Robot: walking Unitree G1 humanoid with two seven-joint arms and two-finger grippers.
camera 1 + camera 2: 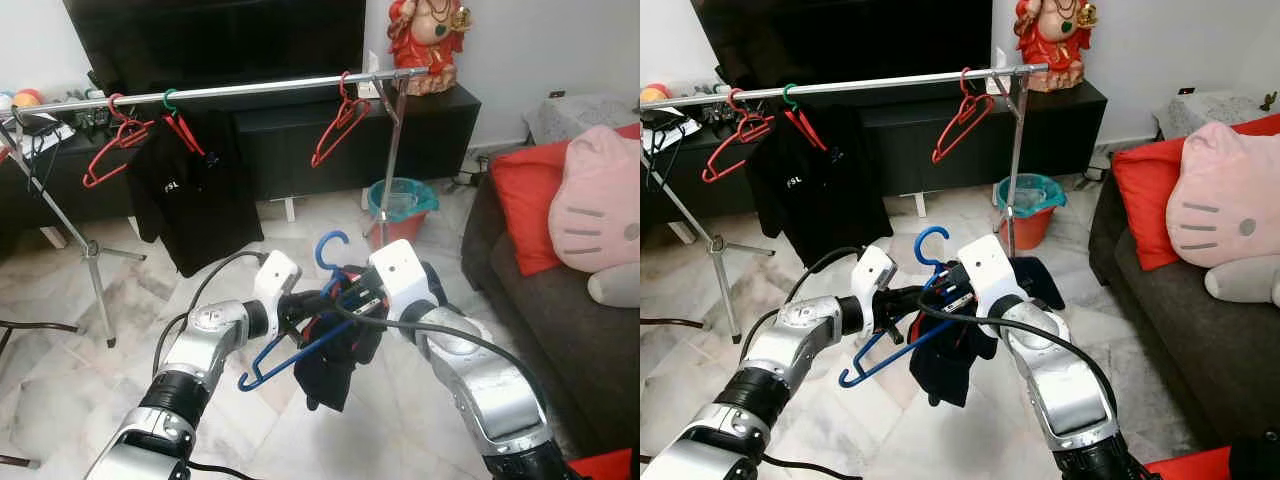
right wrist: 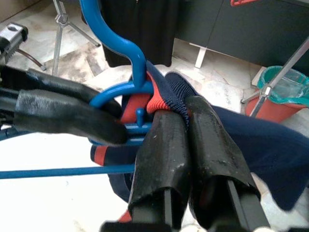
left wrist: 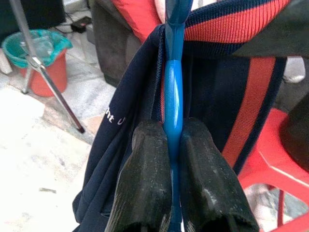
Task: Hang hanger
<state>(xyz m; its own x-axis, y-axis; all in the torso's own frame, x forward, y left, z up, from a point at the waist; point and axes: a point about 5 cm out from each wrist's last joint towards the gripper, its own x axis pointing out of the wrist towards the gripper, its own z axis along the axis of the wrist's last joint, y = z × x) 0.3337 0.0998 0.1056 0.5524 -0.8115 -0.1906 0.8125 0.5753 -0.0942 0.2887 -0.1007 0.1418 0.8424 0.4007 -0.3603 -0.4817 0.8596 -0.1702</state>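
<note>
The blue hanger (image 1: 300,340) sits between both grippers, low before the rail (image 1: 250,90) at 12 o'clock. Left gripper (image 3: 175,140) is closed on its bar; right gripper (image 2: 186,116) pinches the navy shirt (image 2: 260,145) collar beside the hook.

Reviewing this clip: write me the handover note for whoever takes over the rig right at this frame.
Left gripper: shut on the blue hanger, pinching its bar.
Right gripper: shut on the navy garment, at its collar by the hanger's neck.
The garment is only partly on the hanger, held low between both arms in front of the rack.
The rail carries red hangers and a black shirt; there is free space between the shirt and the right-hand red hanger.
Done: hanger picked up with the garment partly on it.
Left: get the garment fully on the hanger, lift it and hook it over the rail.
</note>
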